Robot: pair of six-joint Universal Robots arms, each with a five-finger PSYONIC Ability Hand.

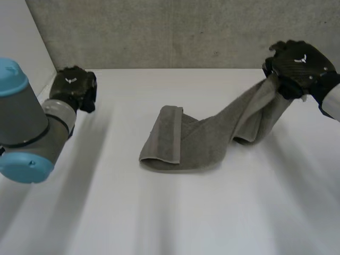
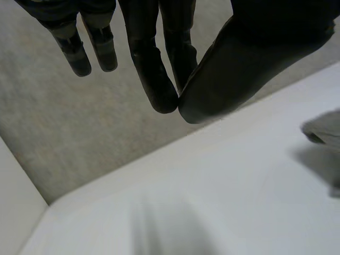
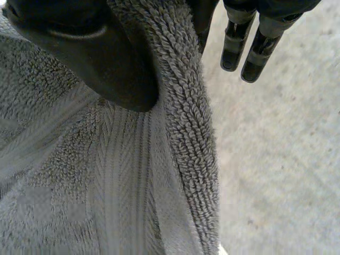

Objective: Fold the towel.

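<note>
At upper left the left robot hand [image 1: 73,89] hangs empty, fingers bent toward the thumb, above the counter [image 1: 106,212]. Mid-frame the towel [image 1: 178,143] lies partly doubled over; its other end rises to upper right, pinched by the right robot hand [image 1: 300,64]. Folding looks underway, the raised end not yet laid down.
</note>
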